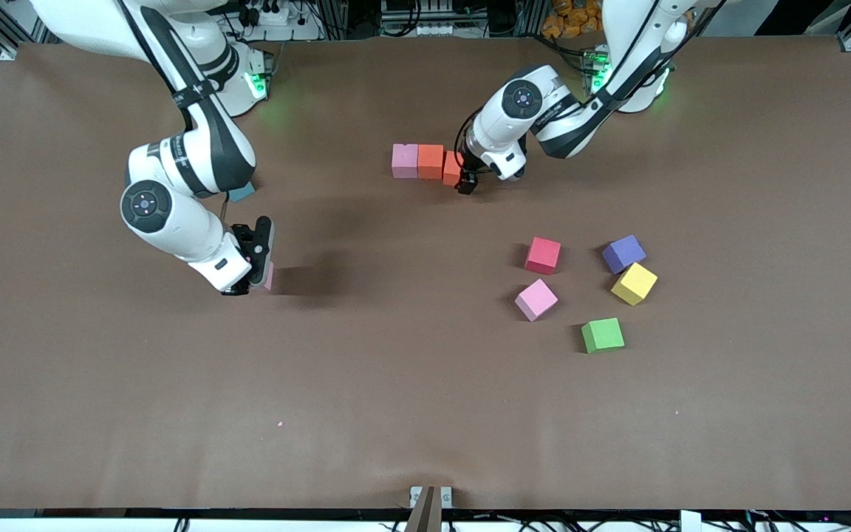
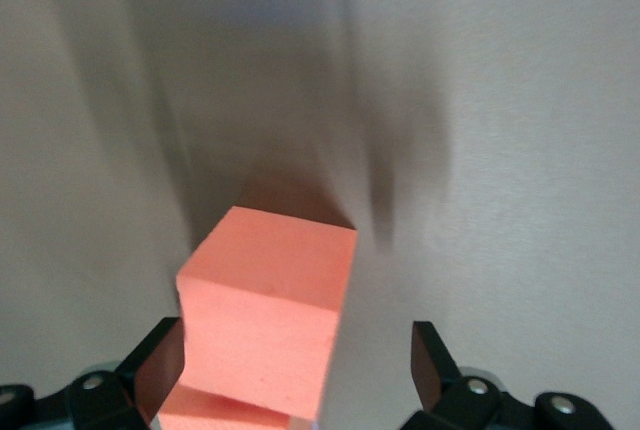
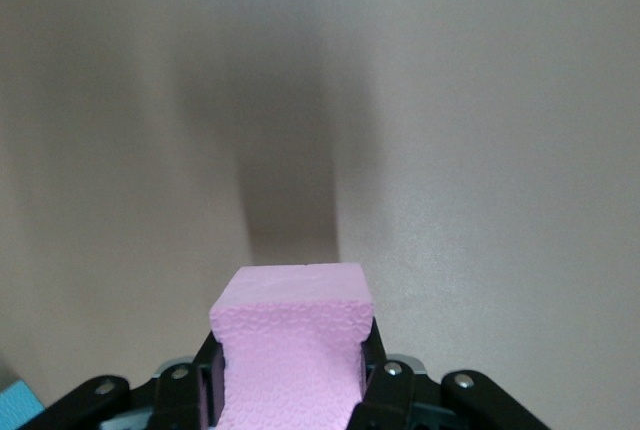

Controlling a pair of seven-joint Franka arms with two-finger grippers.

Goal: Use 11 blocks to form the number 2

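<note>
A row of three cubes is laid on the table point(image 1: 425, 414) near the robots' bases: a pink cube point(image 1: 405, 160), an orange cube point(image 1: 431, 161) touching it, and a second orange cube point(image 1: 452, 168) touching that one at the end toward the left arm. The left gripper point(image 1: 466, 181) is set low over this last cube. In the left wrist view its fingers point(image 2: 158, 365) are spread wide, one on each side of the orange cube point(image 2: 265, 315), and a clear gap is seen on at least one side, so nothing is gripped.

The right gripper point(image 1: 252, 270) is found at about 8 o'clock from the row, well apart from it, toward the right arm's end of the table. It is clamped on another pink cube point(image 1: 269, 276), which is squeezed between the fingers point(image 3: 372, 375) in the right wrist view point(image 3: 290, 350). A corner of a light-blue cube point(image 1: 242, 192) shows under the right arm.

At about 4 o'clock from the row, a loose group is scattered: a red cube point(image 1: 542, 255), a third pink cube point(image 1: 536, 299) at 6 o'clock from it, a purple cube point(image 1: 623, 253), a yellow cube point(image 1: 634, 284) touching the purple one, and a green cube point(image 1: 603, 335) nearest the front camera.
</note>
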